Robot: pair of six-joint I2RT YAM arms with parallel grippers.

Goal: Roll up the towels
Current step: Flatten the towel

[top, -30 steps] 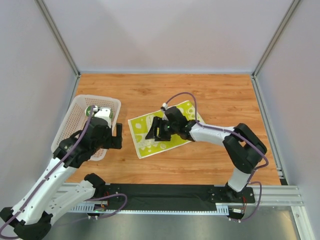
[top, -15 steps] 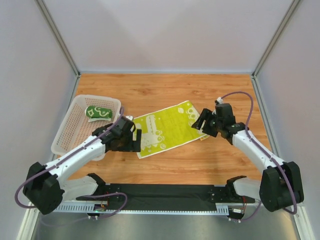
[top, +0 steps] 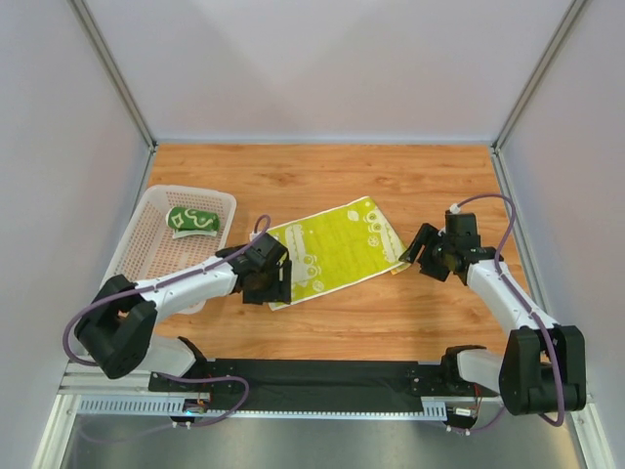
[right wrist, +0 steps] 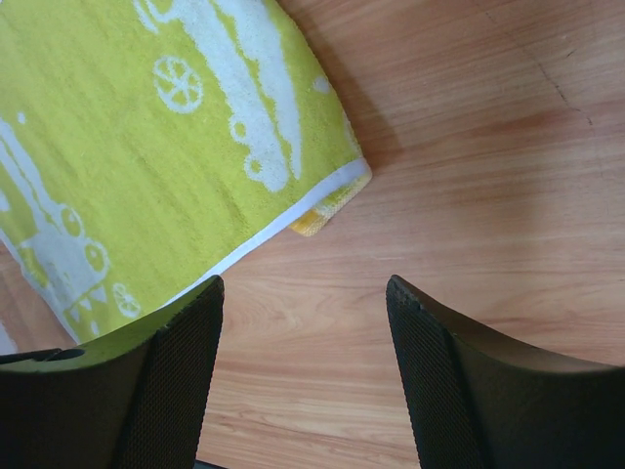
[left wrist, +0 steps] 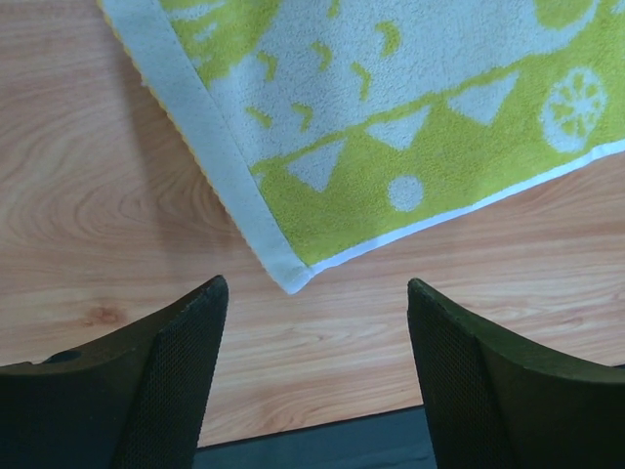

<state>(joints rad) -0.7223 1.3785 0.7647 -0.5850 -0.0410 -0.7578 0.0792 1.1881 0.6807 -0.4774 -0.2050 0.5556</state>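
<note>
A lime-green towel with white patches [top: 332, 252] lies spread flat in the middle of the table. Its near left corner [left wrist: 293, 278] shows just ahead of my left gripper [top: 276, 283], which is open and empty. Beside the towel's right corner [right wrist: 337, 195] my right gripper [top: 422, 256] hovers open, nothing between its fingers, over bare wood. A yellow underside peeks out at that corner. The dark green towel [top: 191, 219] sits rolled up inside the basket.
A white perforated basket [top: 146, 244] stands at the left of the wooden table [top: 391, 313]. Grey walls close in the left, back and right sides. A black rail [top: 322, 376] runs along the near edge.
The left arm swung from the basket to the yellow towel's near left corner. The right arm drew back from the towel's middle to its right corner. The rolled green towel now shows in the basket.
</note>
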